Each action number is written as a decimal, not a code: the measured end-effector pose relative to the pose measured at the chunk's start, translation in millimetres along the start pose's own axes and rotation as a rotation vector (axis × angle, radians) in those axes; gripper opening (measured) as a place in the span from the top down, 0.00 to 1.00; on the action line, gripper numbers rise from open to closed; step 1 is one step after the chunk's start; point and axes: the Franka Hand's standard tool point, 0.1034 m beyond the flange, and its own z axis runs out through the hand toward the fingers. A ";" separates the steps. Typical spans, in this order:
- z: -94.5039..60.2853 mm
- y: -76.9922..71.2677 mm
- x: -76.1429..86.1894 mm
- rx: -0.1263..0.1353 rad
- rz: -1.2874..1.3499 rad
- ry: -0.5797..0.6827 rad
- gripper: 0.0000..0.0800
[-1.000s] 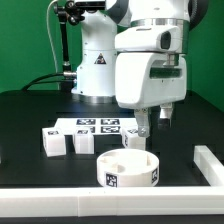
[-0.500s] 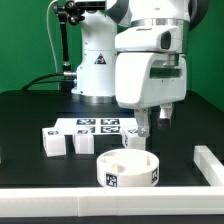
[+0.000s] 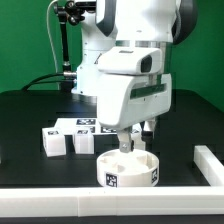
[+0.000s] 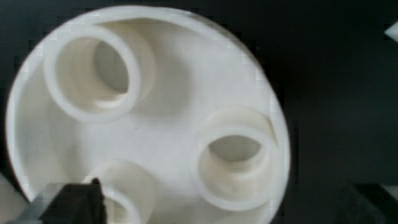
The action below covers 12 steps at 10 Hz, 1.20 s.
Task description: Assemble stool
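We see a large white robot arm (image 3: pixel 132 85) bent low over a black table (image 3: pixel 25 125). Its claw (image 3: pixel 128 147) hangs directly over the stool's round, shallow, rimmed white plastic seat (image 3: pixel 128 172).

The seat lies hollow side up near the front of the table and has a black-and-white square marker on its outer wall. Two short, blocky white plastic legs (image 3: pixel 52 141) stand close together towards the exterior view's left of the seat. Behind them lies the thin, flat white marker board (image 3: pixel 95 124). A long white rail (image 3: pixel 210 165) runs along the exterior view's right, well apart from the seat.

In the wrist view, the inside of the seat (image 4: pixel 178 110) fills most of the picture. It has a smooth floor with raised round sockets (image 4: pixel 98 75). Both dark fingertips show, one low over the floor near the rim and one outside the rim. The claw is spread, but we cannot tell whether it touches the seat.

We judge the seat to be light, stiff and rather slippery, being hard moulded plastic, and not fragile. The upright rim looks like the best place to take hold, with one finger inside and one outside, clear of the sockets. A loose pinch there might let the disc tilt or skid across the table.
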 end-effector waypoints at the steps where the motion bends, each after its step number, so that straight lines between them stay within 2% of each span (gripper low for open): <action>1: 2.2 -0.2 -0.4 0.001 -0.001 -0.001 0.19; 6: 21.3 -6.8 -3.8 0.019 -0.003 -0.013 0.19; 9: 25.7 -9.2 -6.3 0.026 -0.002 -0.019 0.19; 11: 25.8 -9.3 -6.4 0.027 -0.002 -0.019 0.54; 12: 25.8 -9.4 -6.4 0.027 -0.002 -0.019 0.61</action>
